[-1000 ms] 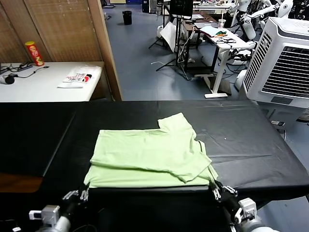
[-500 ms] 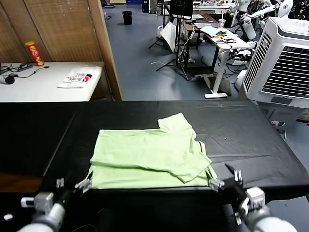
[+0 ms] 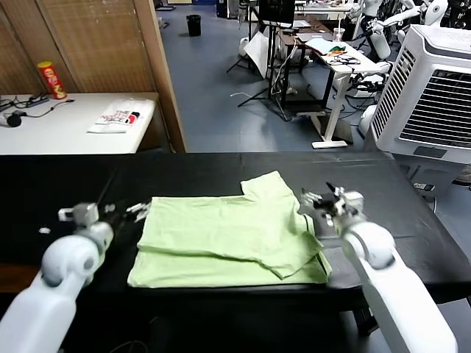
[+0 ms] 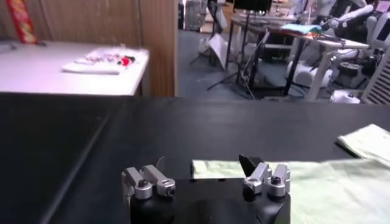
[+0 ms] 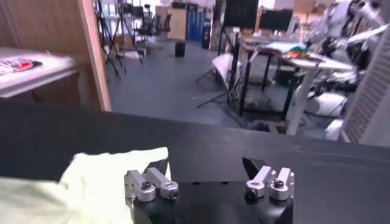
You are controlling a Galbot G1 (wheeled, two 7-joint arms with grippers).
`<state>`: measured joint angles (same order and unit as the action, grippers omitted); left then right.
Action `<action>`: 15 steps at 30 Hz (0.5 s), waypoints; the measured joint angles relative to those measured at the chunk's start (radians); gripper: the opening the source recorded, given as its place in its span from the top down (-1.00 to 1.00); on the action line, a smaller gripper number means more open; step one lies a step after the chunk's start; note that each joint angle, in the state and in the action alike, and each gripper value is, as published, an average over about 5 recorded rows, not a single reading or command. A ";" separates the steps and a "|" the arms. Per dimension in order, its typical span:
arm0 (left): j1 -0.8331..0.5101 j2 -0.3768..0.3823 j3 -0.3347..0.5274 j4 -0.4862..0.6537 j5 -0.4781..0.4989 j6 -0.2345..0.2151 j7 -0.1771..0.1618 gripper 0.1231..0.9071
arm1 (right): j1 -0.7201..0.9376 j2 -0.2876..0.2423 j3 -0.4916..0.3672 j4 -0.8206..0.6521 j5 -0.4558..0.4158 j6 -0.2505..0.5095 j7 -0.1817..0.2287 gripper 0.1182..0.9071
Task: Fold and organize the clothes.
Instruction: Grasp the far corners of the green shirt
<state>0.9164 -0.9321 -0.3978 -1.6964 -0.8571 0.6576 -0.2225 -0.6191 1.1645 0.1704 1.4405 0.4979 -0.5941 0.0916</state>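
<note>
Behind shirt [image 3: 232, 239]: white packet [image 3: 118, 118], red can [image 3: 51, 80].

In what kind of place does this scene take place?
Probably a robotics lab or workshop. Behind the black table holding the green shirt stand tripods, a cluttered white workbench, a large air cooler and parts of another white robot.

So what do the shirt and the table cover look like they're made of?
The shirt looks like thin, soft woven cloth with a matt finish: it lies flat, shows soft creases, and the lower layer's edge shows beneath the fold. The table cover seems a smooth black sheet, perhaps vinyl or coated cloth: it has a faint sheen and long shallow wrinkles. Neither can be confirmed by sight alone.
</note>
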 joint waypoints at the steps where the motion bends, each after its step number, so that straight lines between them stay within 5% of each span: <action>1: -0.028 -0.007 0.017 0.032 -0.001 0.008 0.001 -0.72 | 0.029 0.014 -0.015 -0.040 -0.004 -0.004 -0.011 -0.72; 6: -0.108 -0.030 0.067 0.148 0.000 0.035 0.017 -0.72 | 0.135 0.075 -0.073 -0.202 -0.040 -0.002 -0.056 -0.72; 15: -0.140 -0.055 0.084 0.232 0.003 0.032 0.052 -0.72 | 0.207 0.143 -0.105 -0.350 -0.074 -0.014 -0.066 -0.71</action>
<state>0.7761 -0.9867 -0.3139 -1.4644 -0.8540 0.6895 -0.1708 -0.4125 1.3077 0.0652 1.0907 0.4234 -0.6079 0.0254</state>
